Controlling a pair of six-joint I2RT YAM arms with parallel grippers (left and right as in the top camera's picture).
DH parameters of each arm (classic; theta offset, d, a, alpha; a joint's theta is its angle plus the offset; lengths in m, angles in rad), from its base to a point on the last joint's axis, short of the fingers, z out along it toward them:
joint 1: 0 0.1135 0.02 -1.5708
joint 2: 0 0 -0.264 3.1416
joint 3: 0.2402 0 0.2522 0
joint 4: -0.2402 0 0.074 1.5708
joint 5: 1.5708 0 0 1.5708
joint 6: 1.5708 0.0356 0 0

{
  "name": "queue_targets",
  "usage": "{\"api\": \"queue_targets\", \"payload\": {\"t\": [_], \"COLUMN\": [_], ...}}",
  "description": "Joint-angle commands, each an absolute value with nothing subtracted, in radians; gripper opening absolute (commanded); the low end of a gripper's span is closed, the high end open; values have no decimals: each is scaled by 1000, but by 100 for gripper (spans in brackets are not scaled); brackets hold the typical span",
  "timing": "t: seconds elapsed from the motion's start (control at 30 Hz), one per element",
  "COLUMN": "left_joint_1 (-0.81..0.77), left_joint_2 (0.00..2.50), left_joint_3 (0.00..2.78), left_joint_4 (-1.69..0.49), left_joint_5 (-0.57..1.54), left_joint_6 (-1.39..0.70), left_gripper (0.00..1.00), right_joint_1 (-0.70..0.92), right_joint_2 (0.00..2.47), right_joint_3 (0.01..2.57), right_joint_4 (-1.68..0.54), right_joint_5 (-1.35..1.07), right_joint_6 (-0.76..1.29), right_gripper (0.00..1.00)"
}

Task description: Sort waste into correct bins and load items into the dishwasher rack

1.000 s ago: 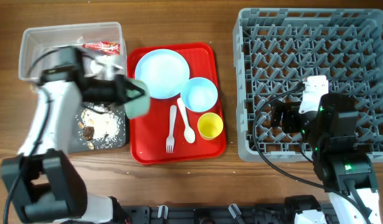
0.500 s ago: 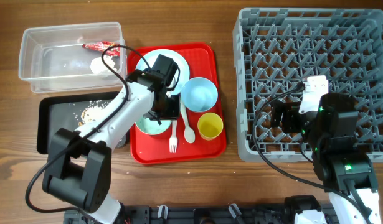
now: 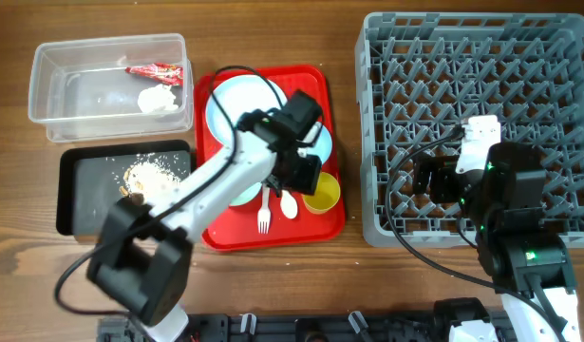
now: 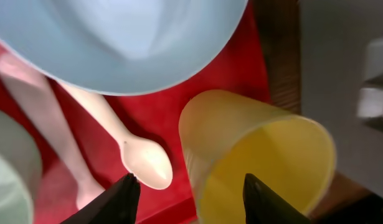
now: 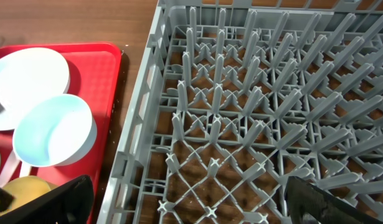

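Rightward across the flat red serving tray is where the left arm has swung in the last half second. It has left the pale green bowl behind on the tray's left part. The left gripper now hangs over the tray's right side, covering much of the pale blue bowl.

In the left wrist view its fingers are about half open. One side of the small yellow cup lies between them, and contact cannot be judged. The white plastic spoon lies just left of the cup, and the white plastic fork lies left of that. The pale blue round plate sits at the tray's upper left.

At upper left of the wooden tabletop, the clear rectangular plastic tub holds the crinkled red snack wrapper and the crumpled white napkin. Below it, the shallow black rectangular tray holds the beige-brown crumbly food scraps.

The right gripper sits over the lower-left part of the large grey plastic dishwasher rack. Its fingers are parted, with nothing between them.
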State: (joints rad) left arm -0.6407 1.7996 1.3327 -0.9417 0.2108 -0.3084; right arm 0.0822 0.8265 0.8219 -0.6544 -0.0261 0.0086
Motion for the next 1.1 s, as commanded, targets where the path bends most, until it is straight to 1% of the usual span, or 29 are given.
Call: {"api": "queue_targets", "payload": {"t": [0.0, 0.03, 0.1, 0.17, 0.23, 0.27, 0.3, 0.33, 0.37, 0.43, 0.47, 0.53, 0.6, 0.67, 0.73, 0.8, 0.83, 0.9, 1.07], "left_joint_1": [-666, -667, -653, -610, -543, -495, -381, -345, -308, -290, -295, -306, -323, -334, -337, -337, -337, -337, -374], "left_joint_2": [1898, 1907, 1894, 1840, 1762, 1725, 1687, 1688, 1699, 1717, 1722, 1723, 1723, 1723, 1723, 1723, 1723, 1723, 1723], "left_joint_3": [1339, 1339, 1349, 1381, 1396, 1396, 1396, 1396, 1395, 1395, 1395, 1395, 1395, 1395, 1395, 1395, 1395, 1395, 1395], "left_joint_4": [-934, -931, -936, -965, -944, -905, -778, -726, -646, -567, -564, -564, -565, -579, -595, -595, -595, -595, -594], "left_joint_5": [193, 193, 200, 277, 440, 542, 806, 917, 1068, 1191, 1227, 1262, 1268, 1268, 1273, 1320, 1333, 1335, 1352], "left_joint_6": [-296, -296, -297, -295, -258, -241, -243, -243, -256, -302, -303, -304, -304, -304, -304, -304, -304, -304, -323], "left_gripper": [36, 4, 4, 4, 4, 4, 4, 4, 4, 4, 4, 4, 4, 4, 4, 4, 4, 4, 4], "right_joint_1": [80, 80, 80, 80, 80, 80, 80, 80, 80, 80, 80, 80, 80, 80, 80, 80, 80, 80, 80], "right_joint_2": [828, 828, 828, 828, 835, 844, 888, 913, 955, 1046, 1102, 1172, 1228, 1253, 1253, 1253, 1253, 1253, 1253], "right_joint_3": [845, 845, 845, 845, 845, 845, 845, 845, 845, 845, 845, 845, 845, 845, 845, 845, 845, 845, 845], "right_joint_4": [-660, -660, -659, -657, -621, -600, -565, -556, -541, -482, -414, -278, -157, -65, 24, 92, 101, 100, 108], "right_joint_5": [-46, -46, -46, -46, -48, -101, -370, -507, -704, -978, -1110, -1263, -1327, -1333, -1329, -1326, -1326, -1326, -1326], "right_joint_6": [3, 3, 3, 3, 38, 55, 17, -12, -41, -57, -57, -48, 16, 70, 82, 114, 116, 116, 115], "right_gripper": [100, 100, 100, 100, 100, 100, 100, 100, 100, 100, 100, 100, 100, 99, 99, 97, 94, 85, 83]}}
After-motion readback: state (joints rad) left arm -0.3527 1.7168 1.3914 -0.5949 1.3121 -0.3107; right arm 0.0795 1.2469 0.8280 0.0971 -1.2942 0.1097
